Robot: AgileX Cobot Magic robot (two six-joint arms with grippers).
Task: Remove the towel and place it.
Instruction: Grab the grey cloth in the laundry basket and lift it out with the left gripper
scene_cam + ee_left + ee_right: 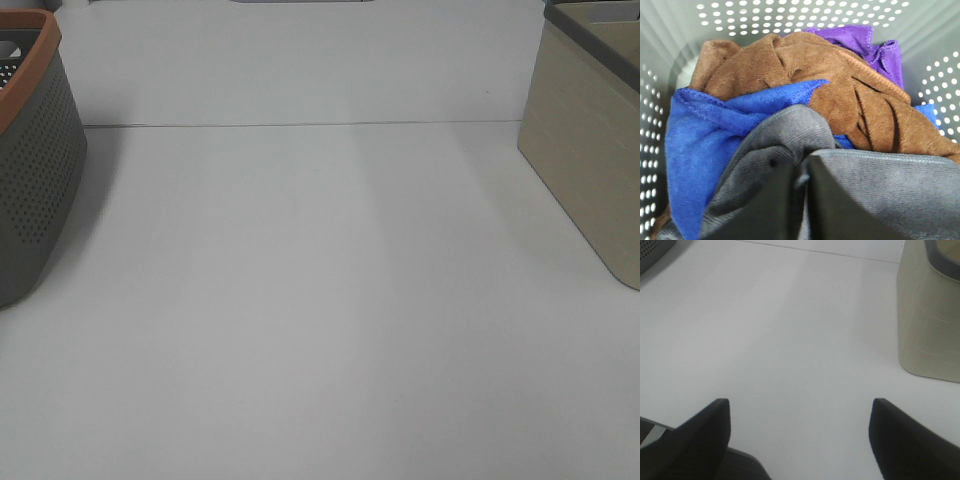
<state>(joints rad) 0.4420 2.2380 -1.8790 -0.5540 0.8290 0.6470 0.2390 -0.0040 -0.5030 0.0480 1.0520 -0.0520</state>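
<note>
The towel (880, 185), dark grey terry cloth, lies on top of a heap of cloths inside the perforated grey basket (790, 15). In the left wrist view my left gripper (803, 176) is down in the basket, its two dark fingers (765, 210) pressed together on a raised fold of the towel. My right gripper (800, 412) hangs open over the bare white table (790, 330), nothing between its fingers (700, 435). Neither gripper shows in the exterior high view, and the towel is hidden there.
Under the towel lie a blue cloth (695, 140), a brown cloth (840, 85) and a purple cloth (875, 47). The grey basket with an orange rim (35, 170) stands at the table's left edge. A beige bin (590, 150) stands at the right; it also shows in the right wrist view (930, 325).
</note>
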